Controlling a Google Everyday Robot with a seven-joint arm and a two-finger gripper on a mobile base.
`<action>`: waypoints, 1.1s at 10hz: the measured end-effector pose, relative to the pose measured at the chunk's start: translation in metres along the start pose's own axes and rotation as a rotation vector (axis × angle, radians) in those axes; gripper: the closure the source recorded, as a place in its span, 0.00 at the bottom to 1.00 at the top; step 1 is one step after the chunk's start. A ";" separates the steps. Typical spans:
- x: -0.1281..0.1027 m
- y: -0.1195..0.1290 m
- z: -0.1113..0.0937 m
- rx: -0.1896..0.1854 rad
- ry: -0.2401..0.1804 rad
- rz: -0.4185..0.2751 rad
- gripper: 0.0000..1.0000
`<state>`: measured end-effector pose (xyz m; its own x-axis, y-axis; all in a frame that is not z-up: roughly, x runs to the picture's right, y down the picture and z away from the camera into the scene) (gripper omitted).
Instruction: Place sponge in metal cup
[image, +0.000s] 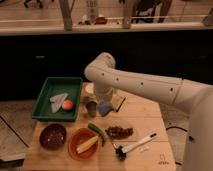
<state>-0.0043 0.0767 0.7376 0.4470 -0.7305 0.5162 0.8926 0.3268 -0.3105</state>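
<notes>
The pale-blue sponge (104, 108) hangs well above the wooden table, right beside the metal cup (91, 108) on its right. The cup stands upright next to the green tray's right edge. My gripper (103, 103) reaches down from the white arm (135, 82) and is shut on the sponge's top. The arm leaves most of the gripper's fingers in view. The sponge is beside the cup's rim and not inside it.
A green tray (47, 90) holds a white cloth and an orange ball (67, 104). A white round container (89, 89) and a brown-and-tan block (119, 102) sit behind the gripper. In front are a dark bowl (53, 136), an orange bowl (80, 145), a green vegetable (98, 132), a brown cluster (120, 132) and a brush (132, 146).
</notes>
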 end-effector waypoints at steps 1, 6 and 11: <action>-0.004 -0.010 -0.003 -0.006 -0.007 -0.025 0.99; 0.002 -0.037 -0.012 0.013 -0.027 -0.093 0.99; 0.006 -0.073 0.000 0.033 -0.074 -0.137 0.99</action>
<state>-0.0666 0.0483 0.7631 0.3231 -0.7237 0.6098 0.9463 0.2479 -0.2073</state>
